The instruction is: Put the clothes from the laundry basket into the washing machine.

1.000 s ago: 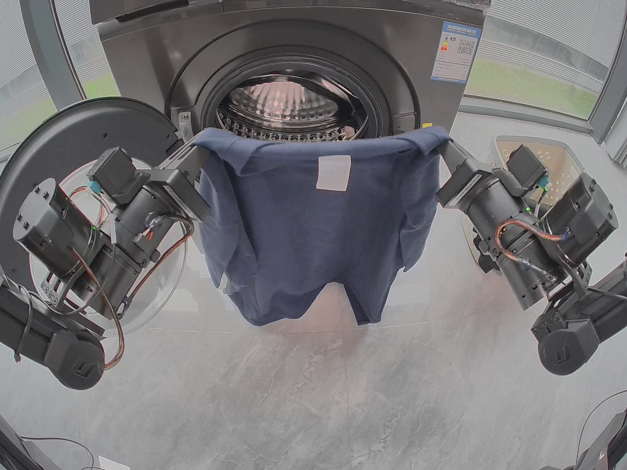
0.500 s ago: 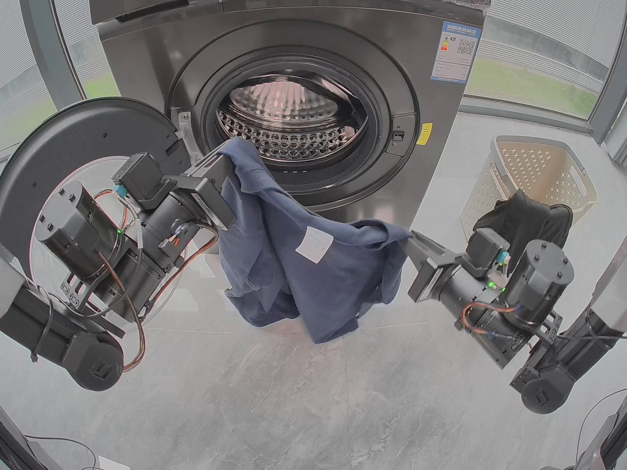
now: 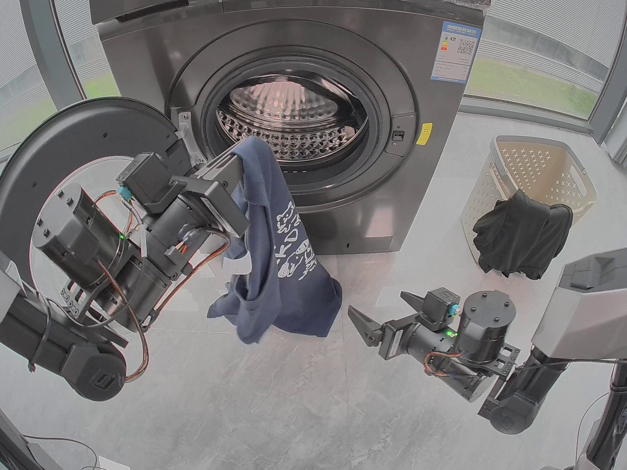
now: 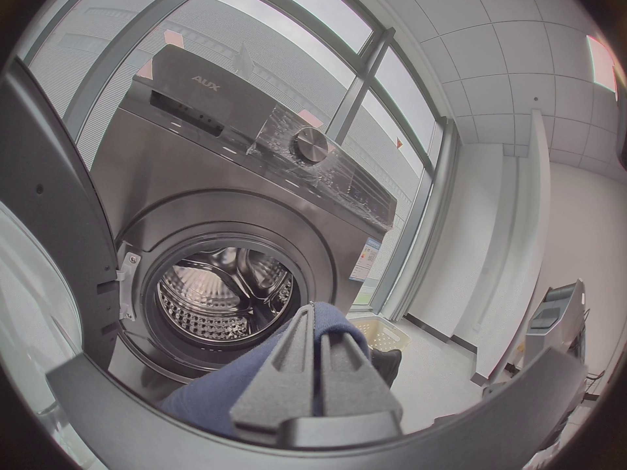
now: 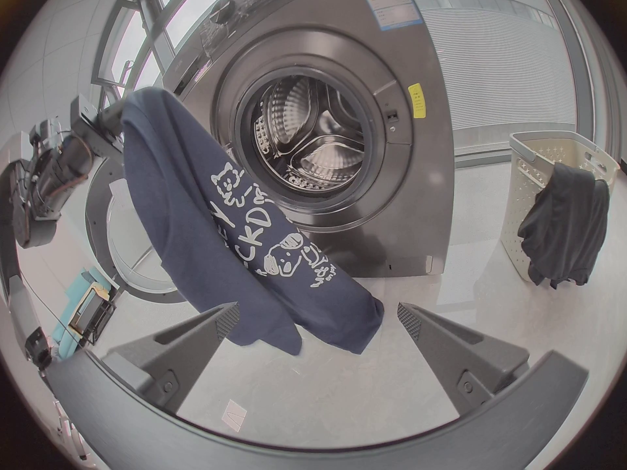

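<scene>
A navy blue T-shirt [image 3: 281, 256] with white print hangs from my left gripper [image 3: 243, 153], which is shut on its upper edge just in front of the washing machine's open drum [image 3: 290, 122]. The left wrist view has the fingers [image 4: 318, 354] pinched on blue cloth [image 4: 215, 396]. The shirt's hem hangs above the floor. My right gripper [image 3: 385, 314] is open and low over the floor, right of the shirt and apart from it; the shirt [image 5: 222, 230] hangs ahead of its spread fingers. A dark garment [image 3: 522, 233] drapes over the laundry basket's [image 3: 545, 164] rim at the right.
The washer's round door [image 3: 85, 164] stands swung open at the left, behind my left arm. The grey washing machine [image 3: 294, 66] fills the back. Bare tiled floor [image 3: 294, 393] lies in front. Windows run behind the machine.
My right gripper has let go of the shirt, opened and dropped low toward the floor. The shirt, first spread between both grippers, now hangs from the left gripper alone, its printed side showing.
</scene>
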